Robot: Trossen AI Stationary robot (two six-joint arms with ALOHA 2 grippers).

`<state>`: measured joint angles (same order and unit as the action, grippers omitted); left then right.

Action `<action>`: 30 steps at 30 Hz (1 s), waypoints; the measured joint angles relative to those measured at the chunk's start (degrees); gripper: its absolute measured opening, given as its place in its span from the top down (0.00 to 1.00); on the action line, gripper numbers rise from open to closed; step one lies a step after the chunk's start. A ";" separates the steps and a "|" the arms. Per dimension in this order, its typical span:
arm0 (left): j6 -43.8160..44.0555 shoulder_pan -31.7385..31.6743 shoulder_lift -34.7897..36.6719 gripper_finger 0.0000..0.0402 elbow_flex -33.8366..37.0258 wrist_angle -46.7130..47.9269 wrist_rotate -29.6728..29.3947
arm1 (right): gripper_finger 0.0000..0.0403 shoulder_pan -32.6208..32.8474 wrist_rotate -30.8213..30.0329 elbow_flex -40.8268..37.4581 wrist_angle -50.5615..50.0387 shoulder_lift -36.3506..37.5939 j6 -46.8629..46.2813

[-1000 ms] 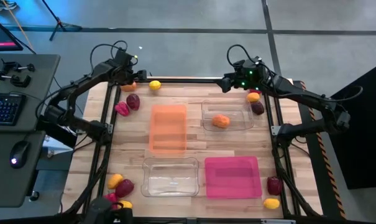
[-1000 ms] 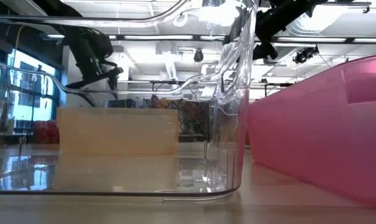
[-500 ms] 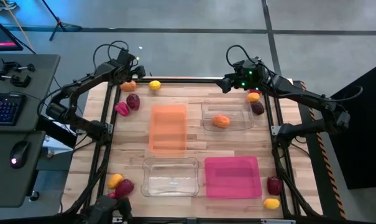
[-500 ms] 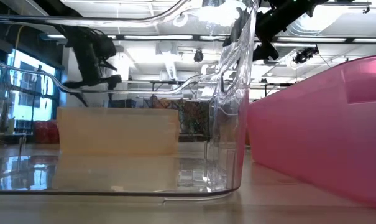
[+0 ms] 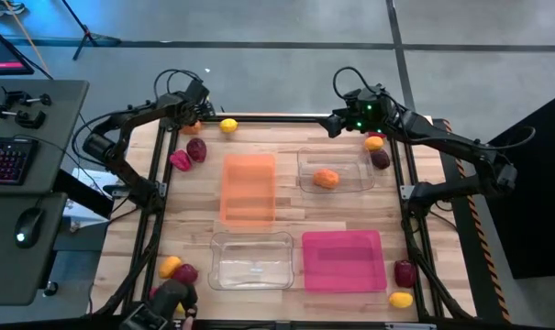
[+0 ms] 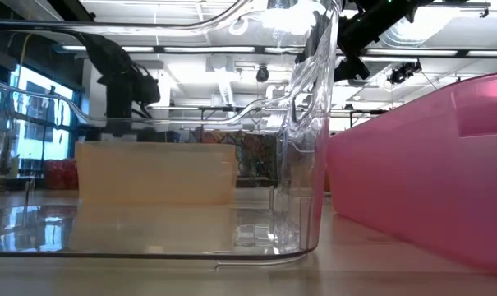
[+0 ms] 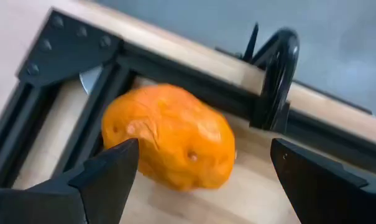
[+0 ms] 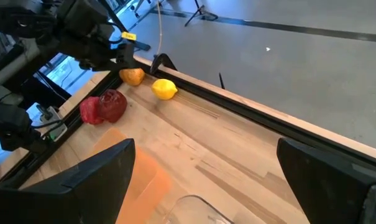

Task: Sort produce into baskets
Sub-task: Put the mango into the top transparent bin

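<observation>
An orange round fruit (image 7: pixel 169 144) lies on the table in the far left corner, against the black frame; it also shows in the high view (image 5: pixel 193 127). My left gripper (image 7: pixel 204 149) is open above it (image 5: pixel 191 114), one finger on either side, touching nothing that I can see. My right gripper (image 5: pixel 333 124) is open and empty over the far edge, beside the far clear basket (image 5: pixel 355 158), which holds another orange fruit (image 5: pixel 327 179). The orange basket (image 5: pixel 249 190), the near clear basket (image 5: pixel 251 260) and the pink basket (image 5: pixel 343 260) hold nothing.
A lemon (image 5: pixel 228 126), a maroon fruit (image 5: pixel 196 149) and a red pepper (image 5: pixel 179 160) lie by the far left corner. More produce lies at the far right (image 5: pixel 378 151), near right (image 5: pixel 404 275) and near left (image 5: pixel 176 270). A dark shape (image 5: pixel 167 299) covers the near left corner.
My left gripper has come down toward the orange fruit in the far left corner and has tipped to a steeper downward slant. The left arm's elbow has swung toward the far edge. The dark shape at the near left corner has grown and hides produce there.
</observation>
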<state>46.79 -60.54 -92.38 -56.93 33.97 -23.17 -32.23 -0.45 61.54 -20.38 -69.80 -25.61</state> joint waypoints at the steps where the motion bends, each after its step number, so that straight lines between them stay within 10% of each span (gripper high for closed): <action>1: -0.92 0.34 0.17 0.13 0.00 -0.69 -1.40 | 0.05 0.00 0.00 0.00 0.00 0.00 0.00; 16: 3.19 0.59 -1.33 0.13 -0.24 -2.81 -8.90 | 0.05 0.00 -0.02 0.00 -0.03 0.00 -0.37; 30: 5.12 1.84 -4.02 0.13 -0.68 -1.93 -3.36 | 0.05 0.00 -0.01 0.00 -0.41 0.00 -1.14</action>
<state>51.90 -58.70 -96.40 -57.60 32.04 -26.53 -32.23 -0.45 61.54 -20.79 -69.80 -26.74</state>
